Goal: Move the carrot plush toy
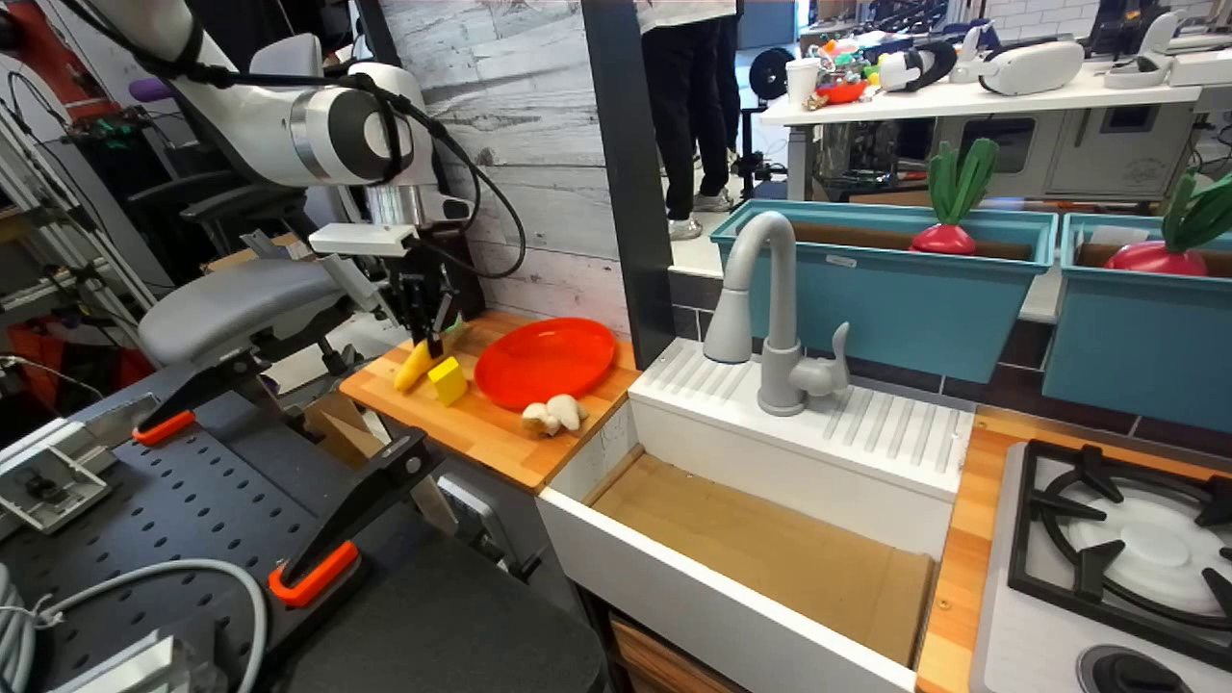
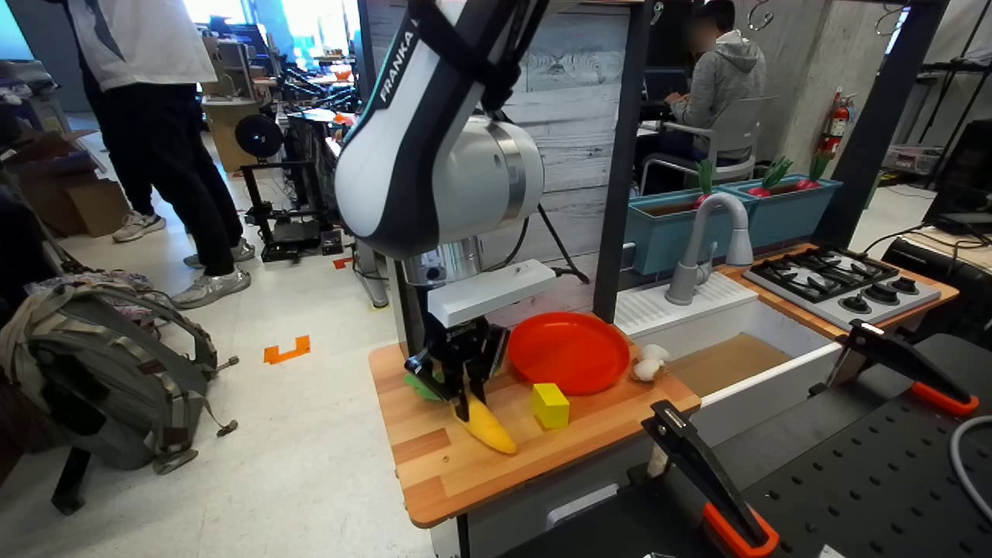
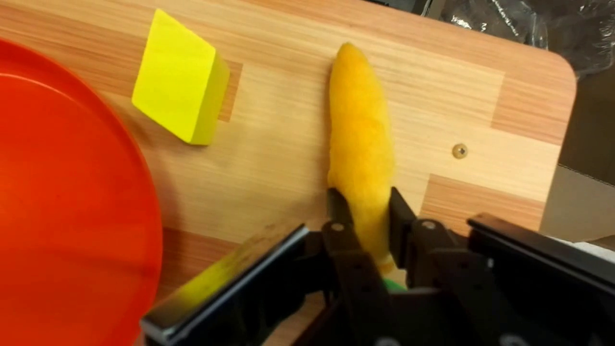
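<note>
Wooden board (image 2: 422, 488): beneath the gripper (image 3: 369, 204); its rounded left edge near the gripper in an exterior view, pale floor (image 2: 325, 434) lower down beyond it.
Screw (image 3: 460, 151): in the board, ahead of the gripper in the wrist view, bare wood around it up to the rounded corner.
Gripper: fingers drawn in to the width of the carrot toy (image 3: 360, 120), one against each side, holding it near its green tuft (image 2: 422, 389); firmness cannot be told.
Carrot toy: between the fingertips, tapered end pointing ahead of them toward the board's edge, a strip of wood between tip and edge; whether the tuft end touches the board cannot be told.
Yellow block (image 2: 550, 407): near the gripper, beside the toy, bare wood between the two.
Plank wall (image 2: 577, 124): behind the gripper, along the board's back edge.
Red plate (image 2: 570, 353): beside the gripper, wood showing between its raised rim and the fingertips.
Pale lump (image 1: 553, 414): farther from the gripper than the block, just beside the plate's rim, near the board's sink-side edge.
Sink (image 1: 717, 602): well apart from the gripper, walls dropping below the board.
Tap (image 1: 784, 318): upright behind the sink, well apart from the gripper.
Stove (image 1: 1006, 616): across the sink from the gripper.
</note>
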Tool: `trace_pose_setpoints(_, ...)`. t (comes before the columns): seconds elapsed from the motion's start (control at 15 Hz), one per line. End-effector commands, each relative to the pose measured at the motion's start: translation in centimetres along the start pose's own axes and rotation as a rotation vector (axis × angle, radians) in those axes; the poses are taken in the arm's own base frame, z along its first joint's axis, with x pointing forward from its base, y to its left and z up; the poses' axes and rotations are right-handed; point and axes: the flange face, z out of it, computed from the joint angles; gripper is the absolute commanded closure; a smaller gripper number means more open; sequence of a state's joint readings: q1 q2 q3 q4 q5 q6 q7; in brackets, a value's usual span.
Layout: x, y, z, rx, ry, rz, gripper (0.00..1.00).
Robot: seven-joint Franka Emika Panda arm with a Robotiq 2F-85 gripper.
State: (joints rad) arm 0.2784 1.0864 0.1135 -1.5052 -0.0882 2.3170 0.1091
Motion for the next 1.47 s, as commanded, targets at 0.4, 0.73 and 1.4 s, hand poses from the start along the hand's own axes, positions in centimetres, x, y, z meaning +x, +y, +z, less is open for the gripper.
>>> trace_pose_setpoints(0.4, 0.1, 1.0, -3.1, 0.08, 0.24, 0.232, 0.97)
trace_pose_setpoints(0.73, -1.2, 4.0, -2.4, 0.18, 0.27, 0.334, 0.97)
trace_pose_setpoints(1.4, -1.7, 9.8, -2.8, 0.289, 0.296, 0.521, 0.97)
